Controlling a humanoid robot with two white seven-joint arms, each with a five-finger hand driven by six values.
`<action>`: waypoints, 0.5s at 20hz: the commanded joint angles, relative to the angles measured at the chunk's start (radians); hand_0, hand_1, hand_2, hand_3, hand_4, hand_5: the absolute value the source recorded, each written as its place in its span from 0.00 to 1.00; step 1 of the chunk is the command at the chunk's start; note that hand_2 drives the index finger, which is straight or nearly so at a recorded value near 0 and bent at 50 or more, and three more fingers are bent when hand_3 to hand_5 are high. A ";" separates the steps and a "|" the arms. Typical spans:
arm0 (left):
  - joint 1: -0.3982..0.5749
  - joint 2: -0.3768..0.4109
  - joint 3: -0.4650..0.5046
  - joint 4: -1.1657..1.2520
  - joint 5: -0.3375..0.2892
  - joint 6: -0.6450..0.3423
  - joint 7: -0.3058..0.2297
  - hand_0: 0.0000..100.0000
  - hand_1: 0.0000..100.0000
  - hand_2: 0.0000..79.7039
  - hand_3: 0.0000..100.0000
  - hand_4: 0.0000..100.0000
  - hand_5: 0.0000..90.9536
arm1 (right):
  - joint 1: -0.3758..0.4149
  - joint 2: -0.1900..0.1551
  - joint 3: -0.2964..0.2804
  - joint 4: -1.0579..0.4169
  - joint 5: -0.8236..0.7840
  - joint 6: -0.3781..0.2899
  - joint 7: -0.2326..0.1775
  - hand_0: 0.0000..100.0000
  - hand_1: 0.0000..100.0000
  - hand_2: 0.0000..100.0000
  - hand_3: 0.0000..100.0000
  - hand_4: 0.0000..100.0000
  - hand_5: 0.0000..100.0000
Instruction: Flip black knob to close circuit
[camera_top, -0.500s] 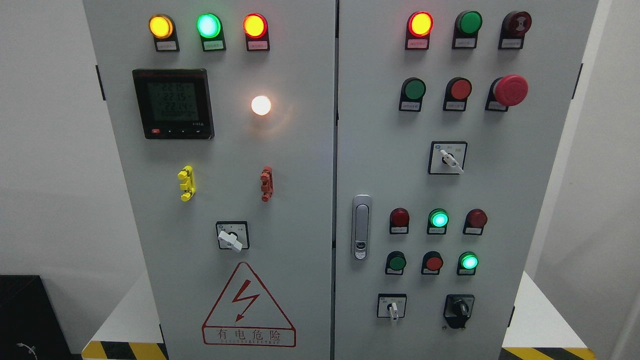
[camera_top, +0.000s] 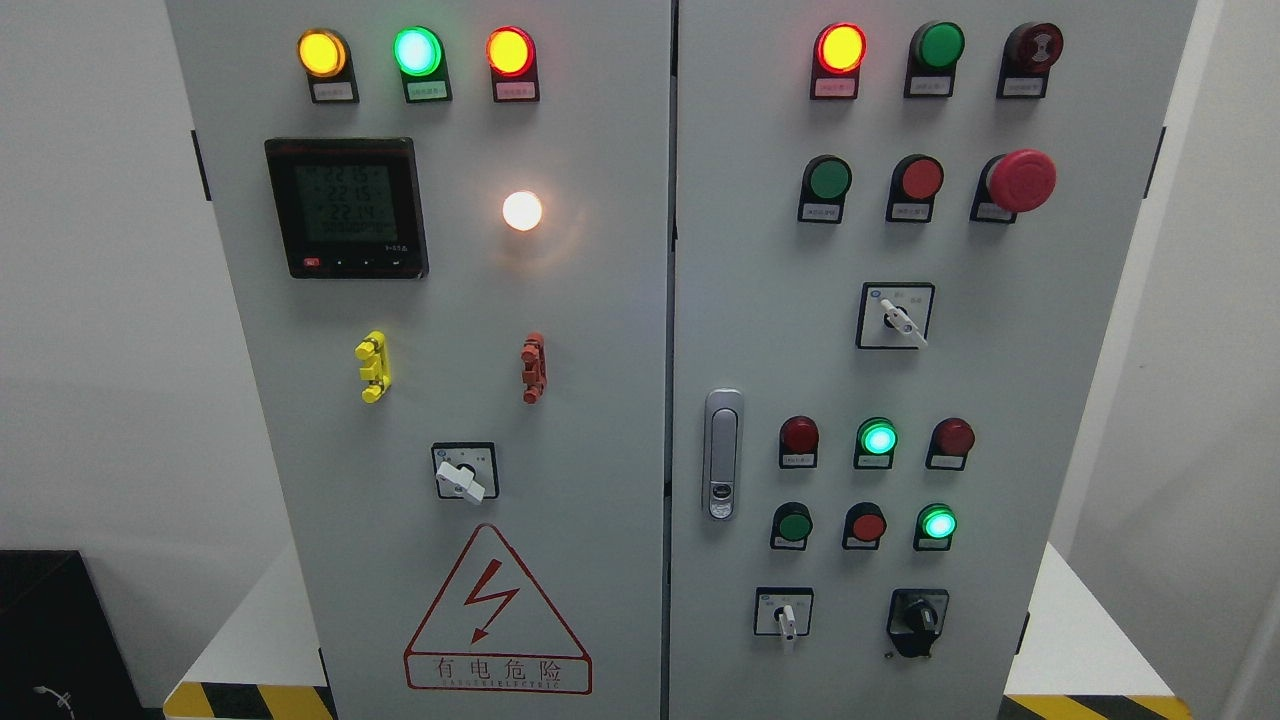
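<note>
So my head cam is parked square on the grey control cabinet (camera_top: 600, 300), 2 doors filling most of the frame, and neither of my hands is anywhere in the shot, so I can't tell you whether the fingers are open or curled or holding anything. The black knob (camera_top: 916, 620) I'm after sits at the lower right of the frame, bottom row of the right door, with its pointer grip standing roughly upright. Just to its left in that same row is a white-handled selector switch (camera_top: 785, 613) on a black-edged light grey square plate, handle pointing down. Above those are 2 rows of 3 lamps and buttons; the middle lamp of the upper row (camera_top: 877, 438) and the right one of the lower row (camera_top: 937, 523) are glowing green. Up the door there's another white selector (camera_top: 897, 316), then the big red mushroom stop button (camera_top: 1020, 180) at the upper right, and a lit red lamp (camera_top: 840, 48) near the top. A silver door latch (camera_top: 722, 453) sits at the left edge of the right door, mid-height. On the left door I've got yellow, green and red lamps lit across the top, a digital meter (camera_top: 346, 208) at upper left, a bright white lamp (camera_top: 522, 210) beside it, and the red lightning warning triangle (camera_top: 497, 612) at the bottom.
</note>
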 joint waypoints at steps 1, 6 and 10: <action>0.000 0.000 -0.020 0.021 -0.022 0.000 -0.001 0.00 0.00 0.00 0.00 0.00 0.00 | 0.000 0.018 0.005 -0.011 0.000 -0.002 -0.008 0.05 0.20 0.00 0.00 0.00 0.00; 0.000 0.000 -0.020 0.023 -0.022 0.000 -0.001 0.00 0.00 0.00 0.00 0.00 0.00 | 0.000 0.011 0.051 -0.122 0.006 -0.007 -0.080 0.05 0.20 0.00 0.00 0.00 0.00; 0.000 0.000 -0.020 0.023 -0.020 0.000 -0.001 0.00 0.00 0.00 0.00 0.00 0.00 | -0.001 0.003 0.094 -0.223 0.024 -0.039 -0.162 0.05 0.19 0.00 0.00 0.00 0.00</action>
